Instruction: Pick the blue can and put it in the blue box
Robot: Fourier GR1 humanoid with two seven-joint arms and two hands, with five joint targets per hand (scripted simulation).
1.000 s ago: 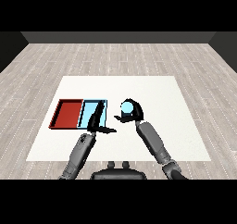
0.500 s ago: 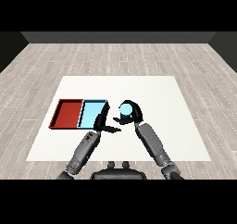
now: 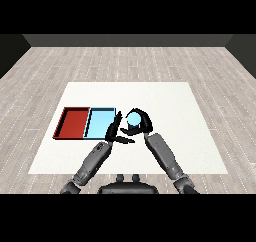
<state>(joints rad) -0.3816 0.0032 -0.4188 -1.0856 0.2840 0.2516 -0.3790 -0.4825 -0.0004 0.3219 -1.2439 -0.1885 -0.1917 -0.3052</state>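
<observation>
Blue can (image 3: 134, 119) | half hidden in curled right hand (image 3: 142, 125) | beside blue tray (image 3: 100, 123)

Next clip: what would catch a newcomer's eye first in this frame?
The blue can, held by the right hand curled round it near the table's middle, just right of the light blue tray. Next, the red tray on that tray's left, and the left hand, fingers straight, at the light blue tray's right edge.

Blue can (image 3: 134, 119) lower body hidden inside curled right hand (image 3: 140, 125). Light blue tray (image 3: 100, 124) near right corner covered by left hand (image 3: 114, 131).
</observation>
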